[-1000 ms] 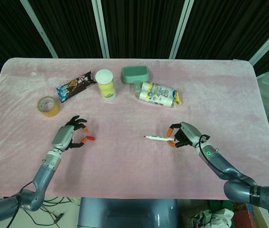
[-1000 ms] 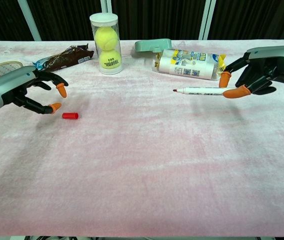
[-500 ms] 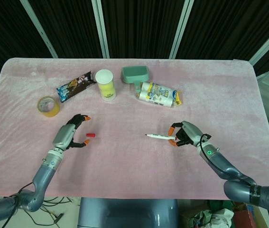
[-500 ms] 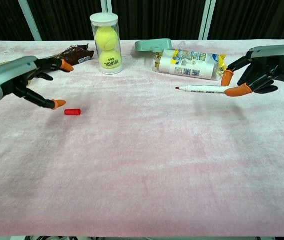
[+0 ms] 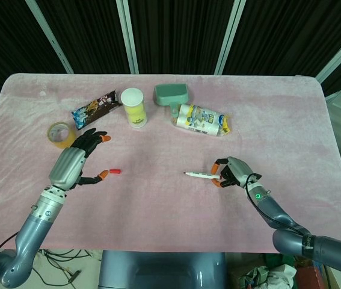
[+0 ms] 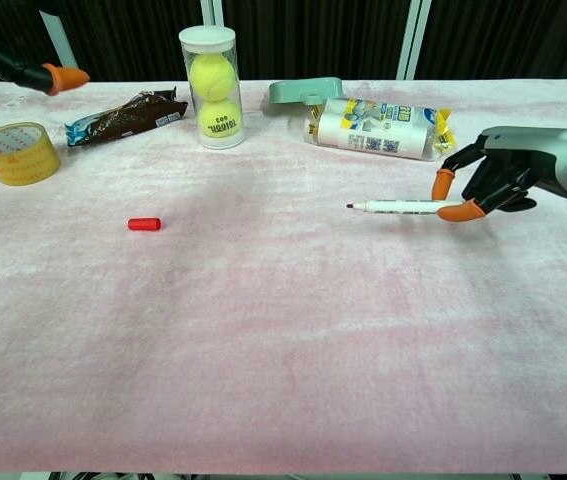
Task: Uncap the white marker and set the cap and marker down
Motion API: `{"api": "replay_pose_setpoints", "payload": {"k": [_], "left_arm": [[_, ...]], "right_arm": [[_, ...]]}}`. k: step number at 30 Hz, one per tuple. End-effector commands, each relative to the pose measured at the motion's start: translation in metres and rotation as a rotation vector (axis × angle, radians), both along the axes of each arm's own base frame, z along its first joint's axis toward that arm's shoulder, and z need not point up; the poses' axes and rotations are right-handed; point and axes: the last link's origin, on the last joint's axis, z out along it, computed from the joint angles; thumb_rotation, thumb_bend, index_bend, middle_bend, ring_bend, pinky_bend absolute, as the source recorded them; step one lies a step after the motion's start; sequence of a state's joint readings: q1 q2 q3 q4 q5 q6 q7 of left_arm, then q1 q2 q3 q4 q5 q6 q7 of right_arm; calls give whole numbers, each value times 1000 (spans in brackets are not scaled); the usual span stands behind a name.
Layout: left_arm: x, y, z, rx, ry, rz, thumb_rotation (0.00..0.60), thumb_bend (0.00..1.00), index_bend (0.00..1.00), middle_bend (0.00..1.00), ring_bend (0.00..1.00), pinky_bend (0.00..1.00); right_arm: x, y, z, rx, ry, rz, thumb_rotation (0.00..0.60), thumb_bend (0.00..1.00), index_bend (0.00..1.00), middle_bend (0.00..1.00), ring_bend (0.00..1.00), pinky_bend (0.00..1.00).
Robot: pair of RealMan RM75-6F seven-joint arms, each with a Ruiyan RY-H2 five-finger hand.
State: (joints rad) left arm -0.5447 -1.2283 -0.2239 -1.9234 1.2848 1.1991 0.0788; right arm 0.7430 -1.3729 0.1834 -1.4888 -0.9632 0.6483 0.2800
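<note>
The red cap (image 5: 115,172) (image 6: 144,224) lies alone on the pink cloth, left of centre. My left hand (image 5: 75,162) hovers above and to its left, fingers spread, holding nothing; only one orange fingertip (image 6: 63,76) shows in the chest view. The uncapped white marker (image 5: 201,175) (image 6: 399,207) points its tip to the left, low over the cloth. My right hand (image 5: 233,174) (image 6: 498,177) pinches its rear end between thumb and a finger.
A tape roll (image 6: 18,152), a snack bar wrapper (image 6: 123,115), a tube of tennis balls (image 6: 212,86), a green box (image 5: 171,93) and a packet of tissues (image 6: 379,128) line the far side of the table (image 6: 283,380).
My left hand has lifted up and away from the cap, leaving it lying on the cloth. My right hand has lowered the marker slightly toward the cloth.
</note>
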Motion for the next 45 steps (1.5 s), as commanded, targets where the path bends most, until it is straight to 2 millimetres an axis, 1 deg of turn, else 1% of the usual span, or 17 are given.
{"api": "replay_pose_setpoints", "payload": {"k": [1,6,10,12,16,20,24,29,31,33,34,35,37,38,40,42,45], "left_arm": [[1,-3,7,16,-3,-1,600,266,181,130,0,115],[-3,-2,7,23,0,5,600,265,180,132,0,115],[-4,-2,4,13,4,12,600,265,180,133,0,115],[-6,-1,2,8,9,15,600,265,180,133,0,115],[-9,2,-2,16,36,15,600,265,178,133,0,115],[-9,2,-5,16,39,11,600,265,177,133,0,115],[-9,1,-5,20,40,6,600,265,177,133,0,115],[-8,0,-3,33,44,-1,600,265,177,133,0,107],[-9,-2,0,50,61,-7,600,265,175,133,0,96],[-14,-6,4,67,99,-10,600,265,174,133,0,87],[-17,-9,7,76,122,-7,600,265,174,132,0,81],[-22,-11,10,88,150,1,600,265,173,132,0,75],[-30,-16,16,110,194,22,600,262,173,133,0,63],[-36,-19,19,121,220,42,600,261,172,133,0,57],[-44,-23,23,126,247,74,600,260,171,132,0,51],[-52,-28,29,127,261,117,600,260,170,129,0,50],[-65,-38,37,136,307,151,600,260,170,123,0,50]], "right_arm": [[0,2,-6,11,1,2,600,425,805,998,1000,941],[4,3,-19,32,-3,2,600,383,751,995,1000,940],[6,3,-24,42,-6,1,600,342,681,990,1000,939],[7,3,-27,47,-6,-2,600,329,622,988,1000,939],[5,5,-29,78,-15,-30,600,293,407,982,1000,936],[5,6,-25,105,-33,-58,600,281,233,979,1000,936],[8,6,-21,128,-61,-79,600,273,141,978,1000,934],[14,5,-10,129,-82,-67,600,264,97,946,996,909],[19,2,7,79,-80,-29,600,260,78,857,946,844],[20,1,26,29,-66,7,600,252,56,719,847,732],[19,1,39,3,-49,26,600,245,48,627,772,647],[16,1,53,-30,-19,46,600,236,46,542,697,561],[7,5,79,-84,56,76,600,211,45,424,584,436],[-2,10,97,-119,124,93,600,199,45,364,526,373],[-14,20,117,-152,205,101,600,189,45,279,443,289],[-25,35,139,-199,278,102,600,187,45,213,381,241],[-43,59,164,-323,382,121,600,187,45,164,329,217]]}}
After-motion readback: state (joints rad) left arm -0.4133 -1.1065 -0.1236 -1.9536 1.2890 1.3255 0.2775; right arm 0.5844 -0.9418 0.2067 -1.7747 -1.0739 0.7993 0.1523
